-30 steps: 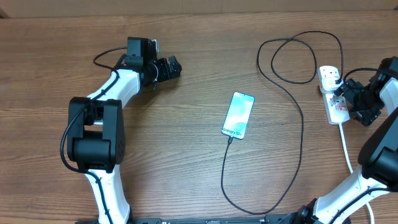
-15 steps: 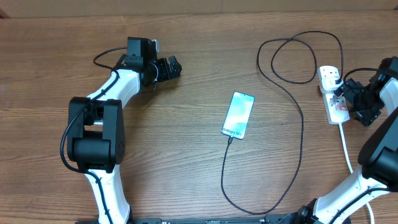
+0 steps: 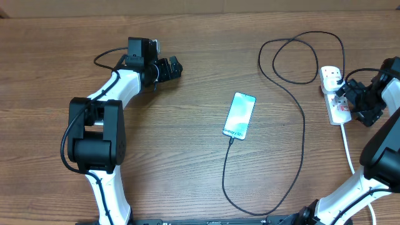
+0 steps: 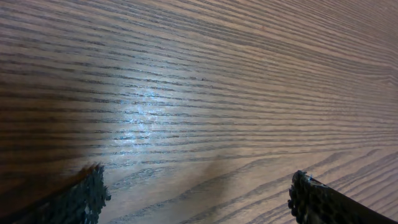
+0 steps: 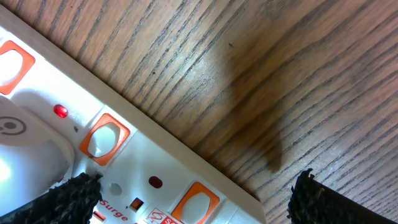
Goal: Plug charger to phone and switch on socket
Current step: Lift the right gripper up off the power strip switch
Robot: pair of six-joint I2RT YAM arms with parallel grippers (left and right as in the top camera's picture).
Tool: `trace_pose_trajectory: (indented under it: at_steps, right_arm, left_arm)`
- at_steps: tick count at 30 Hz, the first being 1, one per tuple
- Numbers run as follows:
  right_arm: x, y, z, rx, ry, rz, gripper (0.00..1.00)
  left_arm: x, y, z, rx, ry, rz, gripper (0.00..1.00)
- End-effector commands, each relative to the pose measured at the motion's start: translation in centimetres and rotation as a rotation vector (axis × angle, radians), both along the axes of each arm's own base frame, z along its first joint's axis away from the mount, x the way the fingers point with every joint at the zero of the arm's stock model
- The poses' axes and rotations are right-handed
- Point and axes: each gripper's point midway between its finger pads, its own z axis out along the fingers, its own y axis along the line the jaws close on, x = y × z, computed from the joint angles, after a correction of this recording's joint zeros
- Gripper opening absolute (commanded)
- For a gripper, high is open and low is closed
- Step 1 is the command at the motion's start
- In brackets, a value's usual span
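Observation:
The phone (image 3: 239, 115) lies face up mid-table, its teal screen lit. The charger (image 3: 304, 128), a thin black cable, meets the phone's lower edge, loops toward the front edge, then runs up and coils to the top end of the socket (image 3: 335, 99). That white socket lies at the right. My right gripper (image 3: 351, 104) hovers open over it. In the right wrist view the socket (image 5: 143, 155) shows orange-framed switches (image 5: 103, 138) and a lit red lamp (image 5: 60, 111), with my right gripper (image 5: 196, 202) straddling its edge. My left gripper (image 3: 177, 67) is open at the far left, over bare wood (image 4: 196, 198).
A thick white cord (image 3: 347, 150) runs from the socket toward the front right, beside the right arm's base. The left arm's black base (image 3: 150, 220) stands at the front left. The cable's coil (image 3: 300, 56) lies at the back right.

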Motion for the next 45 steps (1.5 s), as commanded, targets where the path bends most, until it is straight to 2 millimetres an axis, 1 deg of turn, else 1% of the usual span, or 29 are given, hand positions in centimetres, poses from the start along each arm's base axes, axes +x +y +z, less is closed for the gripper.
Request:
trace_pose_trajectory:
  at_steps: [1, 25, 29, 31, 34, 37, 44, 45]
  right_arm:
    - [-2.1, -0.5, -2.6, -0.008, 0.093, -0.017, 1.0]
    - [-2.1, -0.5, -2.6, -0.008, 0.093, -0.016, 1.0]
    - [-2.0, -0.5, -2.3, -0.012, 0.087, -0.016, 1.0]
    - [-1.9, -0.6, -1.8, -0.018, 0.076, -0.016, 1.0]
    - [-1.5, -0.8, -0.2, -0.04, 0.039, -0.018, 1.0]
    - [-1.0, -1.1, 2.5, -0.074, -0.019, -0.019, 1.0]
    - [-0.5, -1.4, 10.4, -0.175, -0.189, -0.025, 1.0]
    - [-0.5, -1.4, 11.0, -0.183, -0.203, -0.025, 1.0]
  left_arm:
    - [-1.1, 1.5, -2.6, 0.065, 0.064, 0.038, 0.99]
    - [-1.1, 1.5, -2.6, 0.065, 0.064, 0.038, 1.0]
    - [-1.1, 1.5, -2.6, 0.065, 0.064, 0.038, 1.0]
    - [-1.1, 1.5, -2.6, 0.065, 0.064, 0.038, 1.0]
    - [-1.1, 1.5, -2.6, 0.065, 0.064, 0.038, 0.99]
    - [-1.1, 1.5, -2.6, 0.065, 0.064, 0.038, 1.0]
    - [-1.1, 1.5, -2.6, 0.065, 0.064, 0.038, 0.99]
    - [-1.1, 1.5, -2.6, 0.065, 0.064, 0.038, 1.0]
